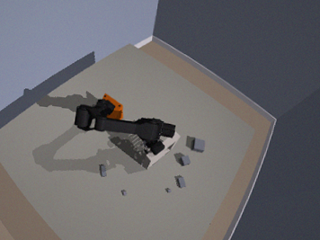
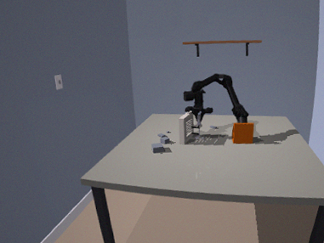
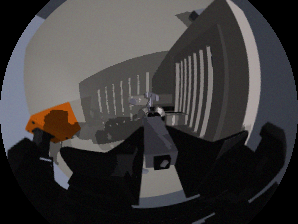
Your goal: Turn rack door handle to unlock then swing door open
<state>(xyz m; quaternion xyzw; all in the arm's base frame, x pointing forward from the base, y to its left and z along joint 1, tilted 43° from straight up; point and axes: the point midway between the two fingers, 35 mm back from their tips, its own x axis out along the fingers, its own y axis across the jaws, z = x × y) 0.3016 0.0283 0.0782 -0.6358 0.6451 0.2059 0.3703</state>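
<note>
The pale rack frame (image 1: 150, 162) (image 2: 182, 131) (image 3: 252, 75) stands upright on the table. Its slotted door (image 2: 189, 127) (image 3: 193, 95) faces the arm's base side, and no wide gap beside the frame shows. My gripper (image 1: 150, 148) (image 2: 198, 117) (image 3: 153, 129) reaches down beside the door from above. It is shut on the upright handle, a grey bar (image 3: 157, 129) seen end-on between the two black fingers in the wrist view. The arm hides much of the door and handle in the top view. The handle's exact turn angle cannot be told.
An orange block (image 1: 116, 107) (image 2: 243, 133) (image 3: 54, 121) stands by the arm's base. Several small grey blocks lie beyond the rack, among them a larger one (image 1: 199, 144) (image 2: 157, 148). Another grey block (image 1: 103, 170) lies on the arm's side. A slotted shadow falls on the table (image 1: 78, 207) (image 2: 135, 170).
</note>
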